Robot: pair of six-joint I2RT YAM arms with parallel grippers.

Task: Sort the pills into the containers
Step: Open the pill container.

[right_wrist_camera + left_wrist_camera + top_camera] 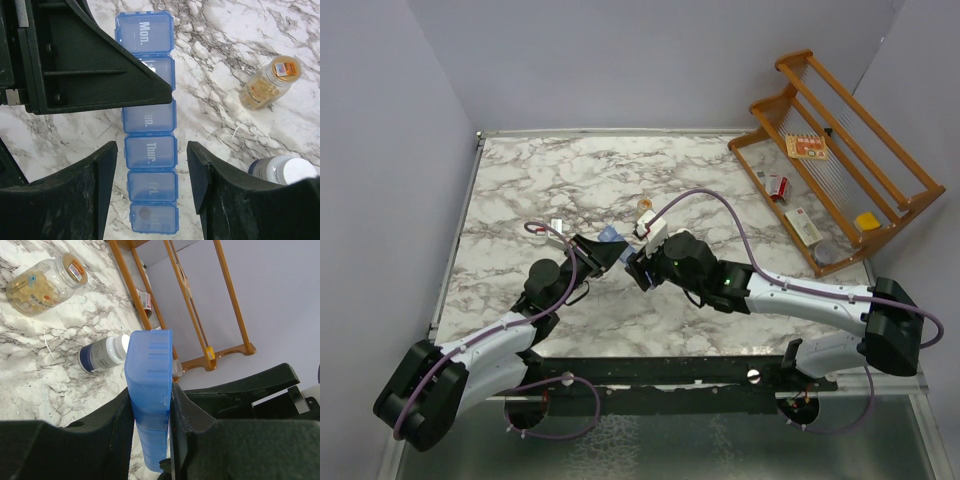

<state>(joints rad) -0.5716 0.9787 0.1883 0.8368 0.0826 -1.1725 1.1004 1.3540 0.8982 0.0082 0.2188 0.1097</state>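
We are clamping the containers point(149, 117) edgewise in the left gripper point(151, 407). Its two black fingers are pressing on the long sides of the strip near one end, and we judge this is to hold it steady above the marble table point(225, 30) while a lid is worked. The strip is held up above the table between the two wrists, lengthwise under the right wrist camera, with the "Mon." cell at the far end and "Thur." and "Fri." nearest.

The right gripper point(152, 150) is hanging over that near end with its jaws apart. One finger is standing on each side of the Thursday and Friday cells, with a sliver of marble showing on both sides, so it is touching nothing. That straddling pose is reading to us as lining up on a lid or a cell, not as a grasp.

The strip is translucent blue plastic – smooth, thin-walled, rounded at the corners – with raised white day names on each flat lid and small ribs at the end. A dark round spot is showing through the last lid, but we cannot tell whether it is a pill. The amber bottle point(270, 82), clear-walled and full of yellow capsules, is standing upright just beside the strip. The white-capped bottle point(282, 171) is standing close by, within easy reach for pouring. The fingers themselves are looking matte and faintly grainy.
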